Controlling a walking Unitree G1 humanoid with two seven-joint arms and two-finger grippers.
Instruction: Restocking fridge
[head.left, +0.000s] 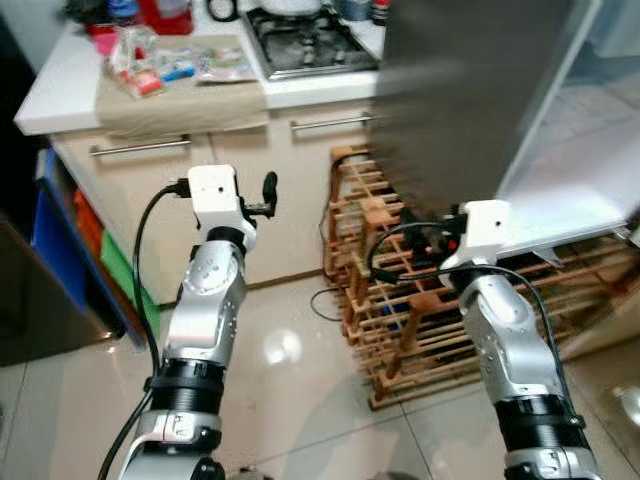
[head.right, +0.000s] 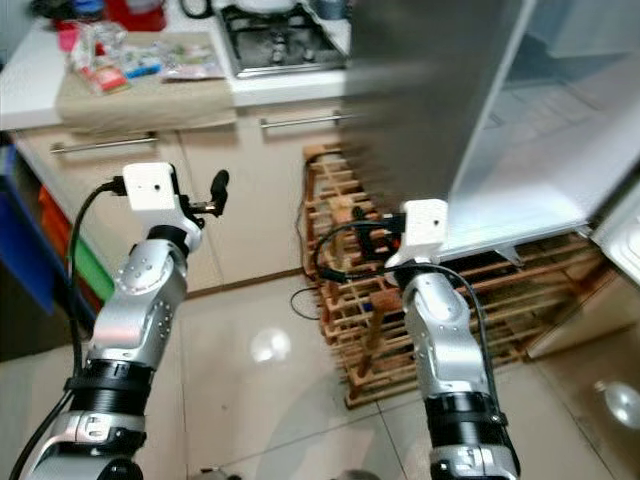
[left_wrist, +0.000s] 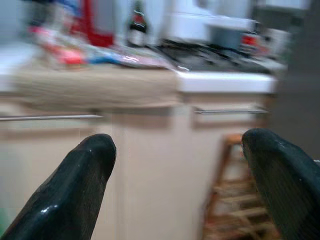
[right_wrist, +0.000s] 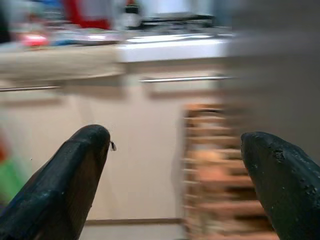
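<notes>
The fridge's grey door stands open at the upper right, with the white inside of the fridge beyond it. Several packets of food lie on a beige cloth on the white counter at the upper left. My left gripper is raised in front of the cabinet drawers, open and holding nothing. My right gripper is also open and holding nothing, held up before the wooden rack near the door's lower edge. Both wrist views are blurred.
A gas hob sits on the counter beside the packets, with a red container behind them. A wooden bottle rack stands on the tiled floor below the fridge door. Blue and green panels lean at the left.
</notes>
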